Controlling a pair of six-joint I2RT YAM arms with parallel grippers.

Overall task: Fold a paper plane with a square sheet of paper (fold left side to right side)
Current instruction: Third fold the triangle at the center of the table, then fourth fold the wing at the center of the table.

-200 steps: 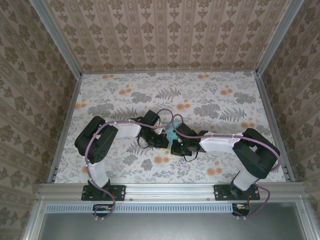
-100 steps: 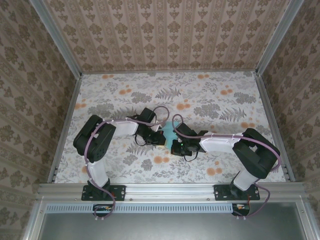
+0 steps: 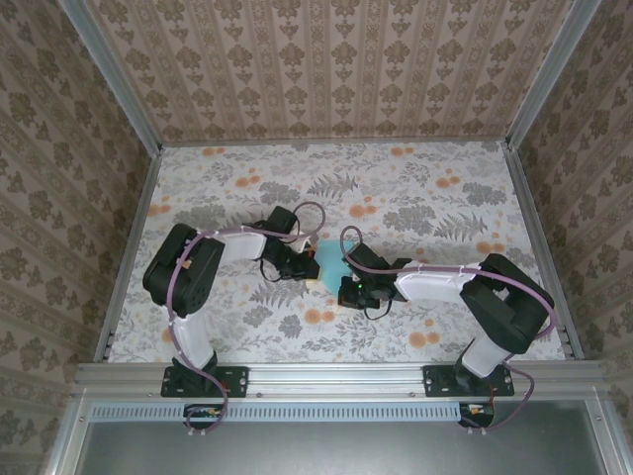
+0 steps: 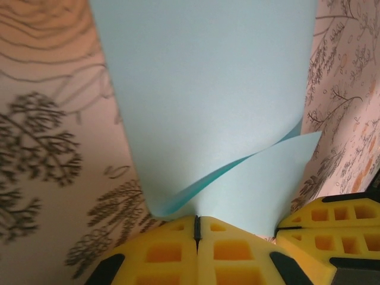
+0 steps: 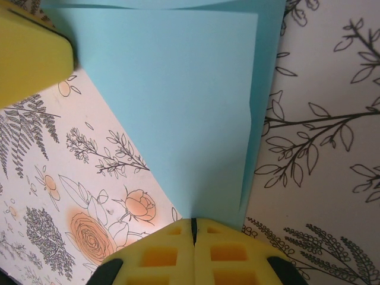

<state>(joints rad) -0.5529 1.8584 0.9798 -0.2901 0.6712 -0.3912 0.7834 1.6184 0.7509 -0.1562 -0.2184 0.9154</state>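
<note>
At the middle of the floral-patterned table (image 3: 425, 198), the sheet of paper (image 3: 330, 261) lay between the two grippers, light cyan-blue and plain. The left gripper (image 3: 305, 265) stood at its left edge and the right gripper (image 3: 346, 287) at its near right corner.

In the left wrist view the left gripper's yellow fingers (image 4: 166, 249) were pressed together with no gap, their tips meeting the near edge of the paper. There an upper layer curled up off the layer beneath, showing a darker underside along the lifted edge.

In the right wrist view the right gripper's fingers (image 5: 225, 252) were likewise closed tight, tips at the paper's near corner. A folded layer lay over a lower one, which showed as a narrow strip along the right side.

Whether either pair of fingers pinched the paper or only touched it could not be determined.
</note>
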